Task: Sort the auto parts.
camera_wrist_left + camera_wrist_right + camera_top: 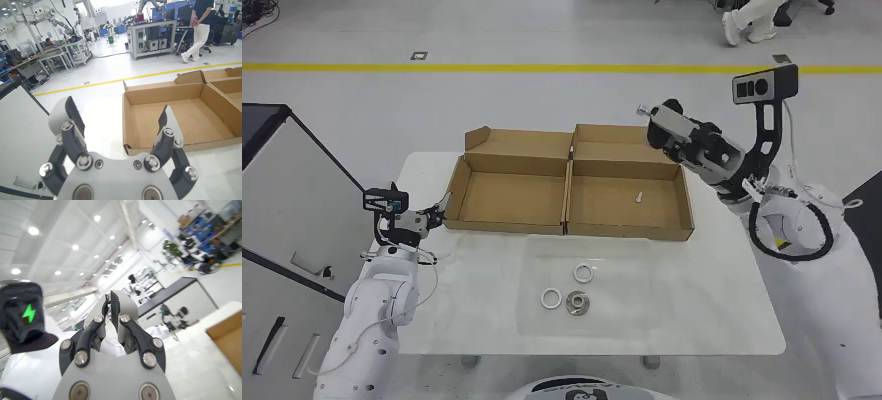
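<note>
- The left gripper (117,103) hovers low over the table (712,300) just beside the outer end of the left box (507,195), its fingers (72,111) spread wide with nothing between them
- The right gripper (110,294) is raised above the far corner of the right box (607,205), its fingers pressed almost together; I cannot tell whether anything is pinched at the tips
- The two cardboard boxes sit touching, side by side, at the far part of the table
- A small white part (639,196) lies in the right box
- On the table nearer the robot lie a white ring (583,272), a second white ring (551,298) and, just beside that one, a grey metal part (577,303)
</note>
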Tool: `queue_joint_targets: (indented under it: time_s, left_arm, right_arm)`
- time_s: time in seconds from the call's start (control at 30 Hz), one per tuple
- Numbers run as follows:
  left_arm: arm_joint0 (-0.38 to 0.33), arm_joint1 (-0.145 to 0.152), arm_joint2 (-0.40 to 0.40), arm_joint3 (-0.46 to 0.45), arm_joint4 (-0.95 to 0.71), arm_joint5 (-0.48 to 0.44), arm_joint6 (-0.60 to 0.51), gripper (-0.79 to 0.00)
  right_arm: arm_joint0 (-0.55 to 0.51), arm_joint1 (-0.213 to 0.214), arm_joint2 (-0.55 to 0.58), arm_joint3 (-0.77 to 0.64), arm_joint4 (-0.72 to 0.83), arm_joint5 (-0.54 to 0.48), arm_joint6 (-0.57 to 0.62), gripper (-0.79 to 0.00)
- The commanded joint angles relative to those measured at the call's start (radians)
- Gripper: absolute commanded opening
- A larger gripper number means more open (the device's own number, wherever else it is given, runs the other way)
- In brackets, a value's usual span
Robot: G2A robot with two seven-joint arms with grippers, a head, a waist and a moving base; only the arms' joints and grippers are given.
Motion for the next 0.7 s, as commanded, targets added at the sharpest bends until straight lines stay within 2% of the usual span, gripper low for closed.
queue_joint_targets:
  time_s: [0.0,0.1,0.23,0.43,0.67]
  left_arm:
    - [0.0,0.0,0.0,0.0,0.0,0.0,0.0,0.0]
    - [0.0,0.0,0.0,0.0,0.0,0.0,0.0,0.0]
    - [0.0,0.0,0.0,0.0,0.0,0.0,0.0,0.0]
    - [0.0,0.0,0.0,0.0,0.0,0.0,0.0,0.0]
    - [0.0,0.0,0.0,0.0,0.0,0.0,0.0,0.0]
  right_arm:
    - [-0.007,0.01,0.046,-0.02,-0.138,0.128,0.026,-0.785]
    - [0.004,0.029,0.093,-0.051,-0.353,0.282,0.104,-0.785]
    - [0.048,0.043,0.094,-0.058,-0.511,0.41,0.212,-0.785]
    - [0.166,0.057,0.02,0.002,-0.74,0.43,0.383,-0.785]
    - [0.348,0.054,-0.102,0.131,-0.873,0.351,0.501,-0.785]
